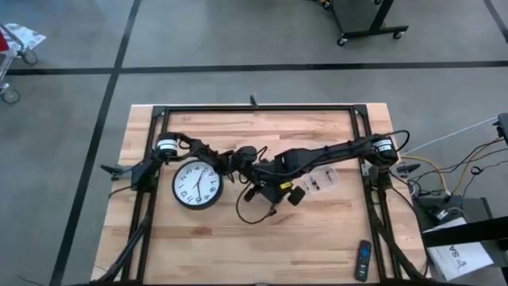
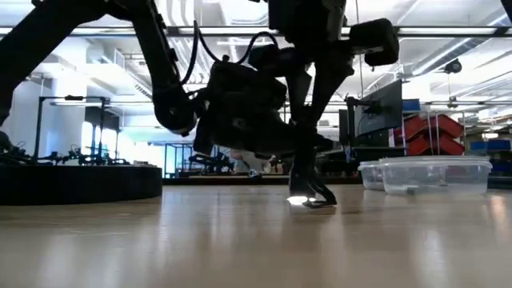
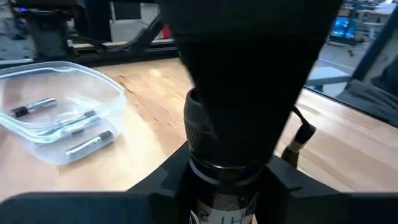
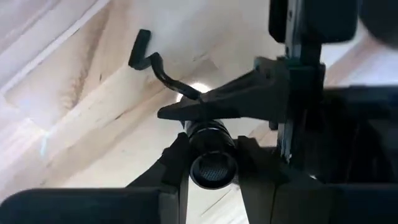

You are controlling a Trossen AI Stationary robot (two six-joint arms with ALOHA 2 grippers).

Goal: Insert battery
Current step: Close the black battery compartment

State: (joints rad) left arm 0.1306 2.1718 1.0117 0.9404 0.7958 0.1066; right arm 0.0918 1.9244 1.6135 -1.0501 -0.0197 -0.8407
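Observation:
A black flashlight body (image 3: pixel 217 143) is held above the table's middle between both grippers. My left gripper (image 3: pixel 227 186) is shut on it, and my right gripper (image 4: pixel 213 165) is shut on it near its closed tail end (image 4: pixel 213 169). In the high view the two grippers meet (image 1: pixel 262 171) just right of the clock, and the arms hide the flashlight there. Loose batteries (image 3: pixel 74 127) lie in a clear plastic tub (image 1: pixel 321 181) to the right of the grippers. No battery is in either gripper. My left gripper pinches the flashlight's barrel (image 3: pixel 214 165) between its two fingers, which lie across the barrel. The flashlight is clear of the table. My right gripper stands right behind it and hides the rest of the barrel. My right gripper pinches the barrel just behind its closed tail end (image 4: pixel 211 146), one finger on each side. The fingers lie across the barrel, and the closed tail end faces the wrist camera. The left gripper's fingers (image 4: pixel 205 106) hold the same barrel farther along.
A round wall clock (image 1: pixel 198 184) lies face up on the table left of the grippers. A black cord (image 1: pixel 254 210) loops on the wood near them. A remote (image 1: pixel 363 260) lies at the near right corner. The near half of the table has free room.

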